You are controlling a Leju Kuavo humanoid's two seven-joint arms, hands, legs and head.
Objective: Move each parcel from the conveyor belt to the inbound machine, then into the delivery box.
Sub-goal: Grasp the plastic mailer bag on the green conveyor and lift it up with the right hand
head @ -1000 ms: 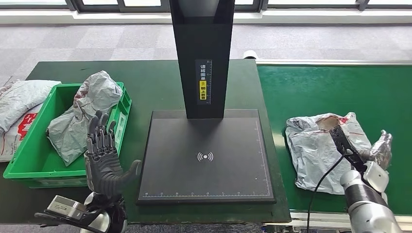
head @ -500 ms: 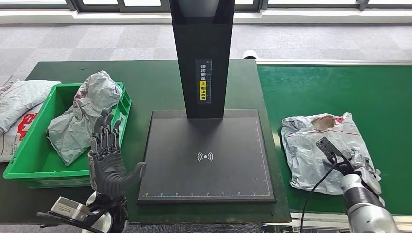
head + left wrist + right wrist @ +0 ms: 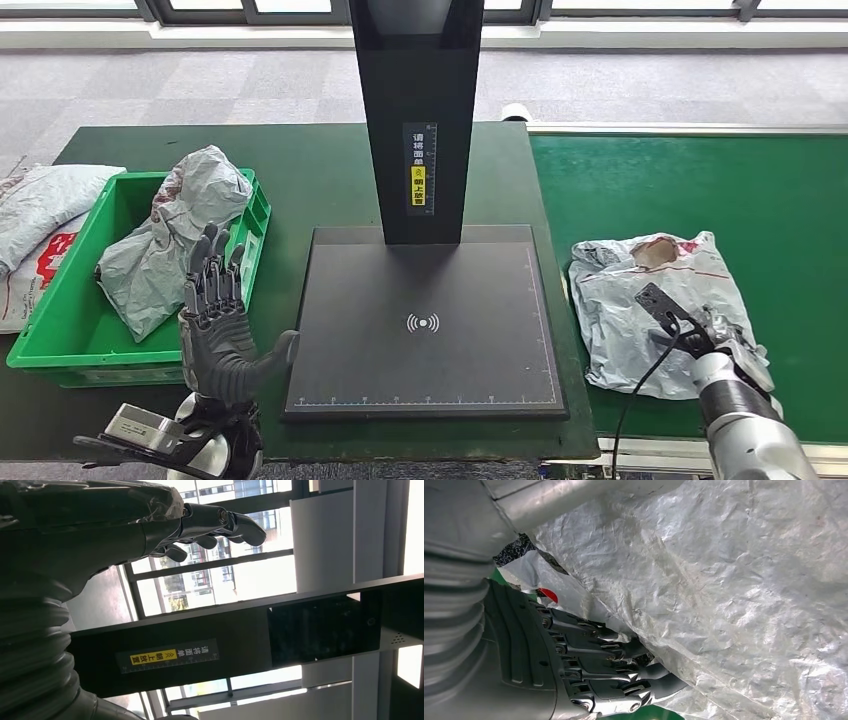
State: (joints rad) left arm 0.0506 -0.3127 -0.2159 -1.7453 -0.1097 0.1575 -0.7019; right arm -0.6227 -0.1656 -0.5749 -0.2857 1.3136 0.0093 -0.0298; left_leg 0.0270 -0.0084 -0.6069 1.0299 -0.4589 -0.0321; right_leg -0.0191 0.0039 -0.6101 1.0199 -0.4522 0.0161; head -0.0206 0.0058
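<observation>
One grey parcel (image 3: 655, 310) lies on the green conveyor belt (image 3: 760, 190) beside the black inbound machine (image 3: 425, 320); one more crumpled parcel (image 3: 170, 245) sits in the green delivery box (image 3: 60, 335), and a white bag (image 3: 35, 215) lies just outside it. The head view shows the right hand (image 3: 599, 675), and its wrist view shows fingers (image 3: 659, 677) curled under the parcel's edge, gripping it. The left hand (image 3: 215, 320) is raised, fingers apart, holding nothing, between box and machine.

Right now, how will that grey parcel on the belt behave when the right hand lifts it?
Probably floppy: the grey parcel is a crumpled plastic bag lying flat. Likely light. The glossy film may slip in the right hand.
</observation>
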